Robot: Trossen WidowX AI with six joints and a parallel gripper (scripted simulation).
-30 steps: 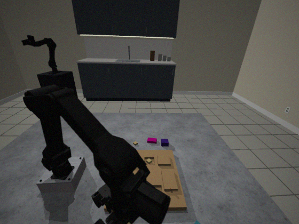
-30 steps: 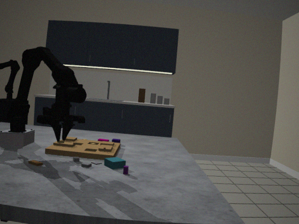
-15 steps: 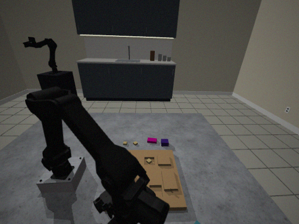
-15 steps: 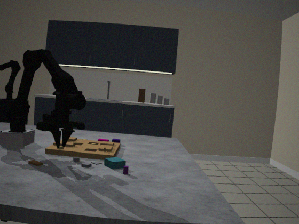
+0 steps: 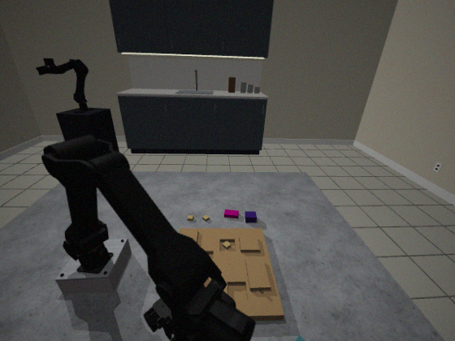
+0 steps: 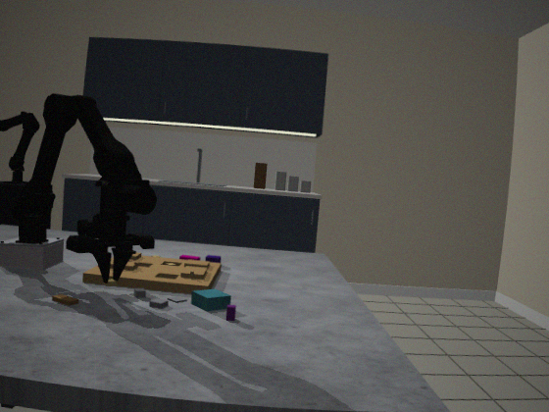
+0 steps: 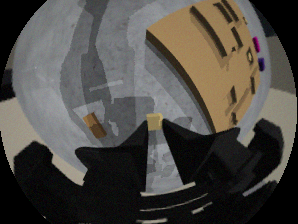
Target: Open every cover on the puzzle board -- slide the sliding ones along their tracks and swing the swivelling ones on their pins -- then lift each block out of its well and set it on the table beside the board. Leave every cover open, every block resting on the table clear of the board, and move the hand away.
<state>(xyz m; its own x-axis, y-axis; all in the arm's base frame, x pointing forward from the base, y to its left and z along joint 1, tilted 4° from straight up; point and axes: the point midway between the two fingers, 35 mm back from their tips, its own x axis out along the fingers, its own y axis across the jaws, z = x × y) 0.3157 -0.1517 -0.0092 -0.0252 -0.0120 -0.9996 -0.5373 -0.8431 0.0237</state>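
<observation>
We see no readable writing or labels. Our pincer [image 6: 112, 281] [image 7: 154, 123] points down at the near side of the puzzle board [image 5: 242, 310] [image 6: 147, 283] [image 7: 182, 60], pinching a pale yellow block [image 7: 154, 121] between its fingertips. One small yellow block [image 5: 227, 244] lies in an open well of the board; two more, a left one [image 5: 190, 217] and a right one [image 5: 205, 217], rest on the worktop [image 5: 325, 260] [image 6: 294, 353] [image 7: 45, 60] beyond its far edge. Right of them: one magenta block [image 5: 231, 213] [image 6: 189, 257] [image 7: 256, 44], one purple block [image 5: 250, 217] [image 6: 213, 258] [image 7: 261, 64]. Near side: one orange-brown block [image 6: 65, 299] [image 7: 95, 125], left; one teal box [image 6: 211, 299], right.
</observation>
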